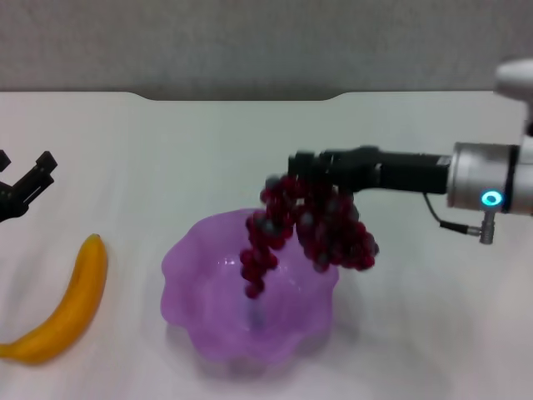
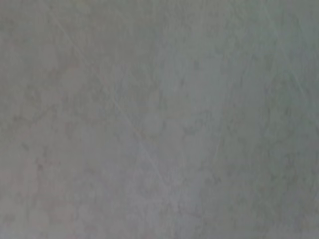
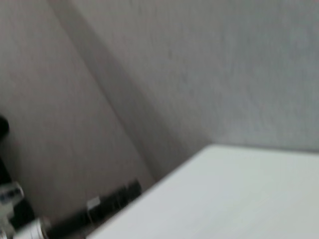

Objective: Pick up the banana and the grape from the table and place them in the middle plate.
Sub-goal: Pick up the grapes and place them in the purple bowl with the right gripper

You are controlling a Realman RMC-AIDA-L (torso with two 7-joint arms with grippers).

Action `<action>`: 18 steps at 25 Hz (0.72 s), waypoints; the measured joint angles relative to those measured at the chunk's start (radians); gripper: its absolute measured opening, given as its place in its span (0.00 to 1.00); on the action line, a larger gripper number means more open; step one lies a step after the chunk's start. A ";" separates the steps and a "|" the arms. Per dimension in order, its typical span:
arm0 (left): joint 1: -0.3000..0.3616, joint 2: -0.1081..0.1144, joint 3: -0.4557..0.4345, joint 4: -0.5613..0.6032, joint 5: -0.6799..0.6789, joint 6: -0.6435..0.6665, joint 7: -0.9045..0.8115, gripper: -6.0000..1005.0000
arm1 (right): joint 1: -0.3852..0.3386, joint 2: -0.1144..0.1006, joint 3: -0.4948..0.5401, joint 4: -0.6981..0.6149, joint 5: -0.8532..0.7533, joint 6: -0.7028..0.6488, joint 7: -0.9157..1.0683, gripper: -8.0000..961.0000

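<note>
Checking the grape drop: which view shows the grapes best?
The head view: the grapes hang from the right gripper over the purple plate. Neither wrist view shows them.

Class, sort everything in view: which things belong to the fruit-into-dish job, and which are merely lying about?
Job: banana; grape hanging from the right hand; middle plate; table; left hand, open, beyond the banana.
Lying about: nothing visible.
</note>
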 joint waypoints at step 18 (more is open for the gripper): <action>-0.010 -0.003 0.000 -0.003 -0.002 0.007 -0.001 0.87 | 0.052 0.058 0.126 0.001 -0.248 0.123 0.068 0.22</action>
